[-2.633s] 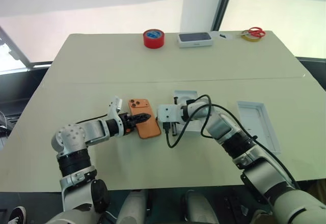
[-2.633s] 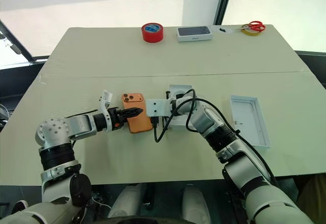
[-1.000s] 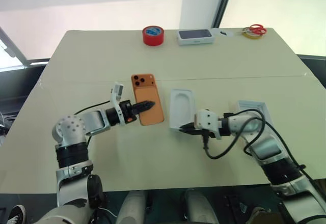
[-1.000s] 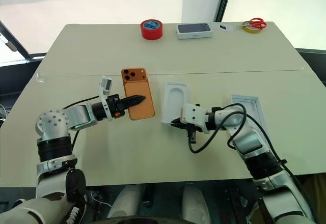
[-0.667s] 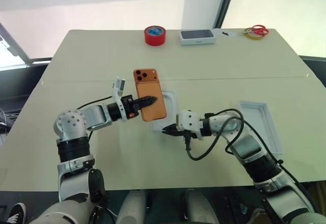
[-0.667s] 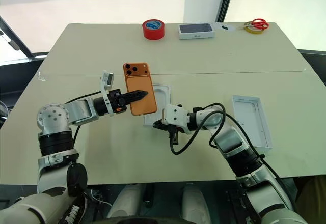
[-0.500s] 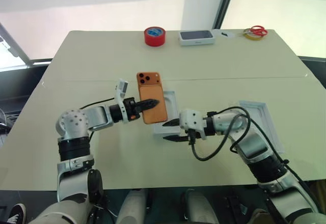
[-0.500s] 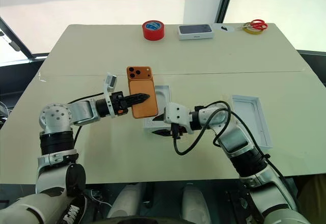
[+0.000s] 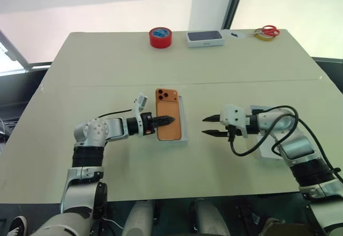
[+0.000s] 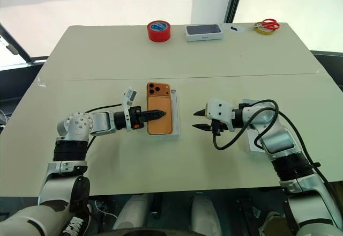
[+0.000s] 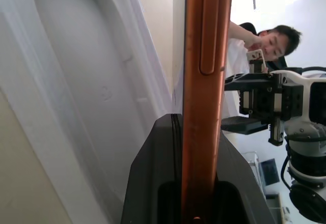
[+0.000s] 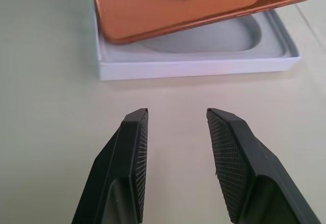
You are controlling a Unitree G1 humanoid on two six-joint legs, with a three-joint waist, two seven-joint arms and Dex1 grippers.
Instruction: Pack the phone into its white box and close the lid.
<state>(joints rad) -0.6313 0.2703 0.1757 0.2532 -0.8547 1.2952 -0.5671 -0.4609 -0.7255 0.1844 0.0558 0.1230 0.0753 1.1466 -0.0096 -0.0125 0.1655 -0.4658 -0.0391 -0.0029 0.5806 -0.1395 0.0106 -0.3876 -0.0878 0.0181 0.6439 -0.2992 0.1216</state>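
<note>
— What do you get from the head camera, left eye?

— The left gripper [image 9: 167, 120] is clamped on the phone [image 9: 169, 115], holding the orange slab just over the white box [image 9: 184, 119], whose rim peeks out along the phone's right side. The right gripper [image 9: 208, 126] stands apart to the right with its fingers spread and nothing between them. Bare table [image 9: 107, 75] lies between the two grippers and all along the near edge, so there is plenty of room there.

— And the right eye?

— Same scene. The lid [image 10: 252, 126] lies on the table behind the right arm, partly covered by it, well apart from the box. Along the far edge sit a red tape roll [image 10: 159, 31], a white box with dark top [image 10: 204, 32] and a pair of scissors [image 10: 265, 27], all well clear of the work.

— The left wrist camera?

— The phone [image 11: 206, 81] is seen edge-on, pinched tight between the black fingers [image 11: 153, 183]. Beside it is the white box's moulded insert [image 11: 76, 71], and I see nothing in it. A person [image 11: 254, 46] is beyond, behind the other gripper [image 11: 249, 124].

— The right wrist camera?

— Two black fingers [image 12: 133, 152] held well apart over bare table. Ahead, the white box [image 12: 193, 66] rests flat; the phone [image 12: 178, 5] hangs tilted above its recess, one end low near the rim, whether touching I cannot tell.
</note>
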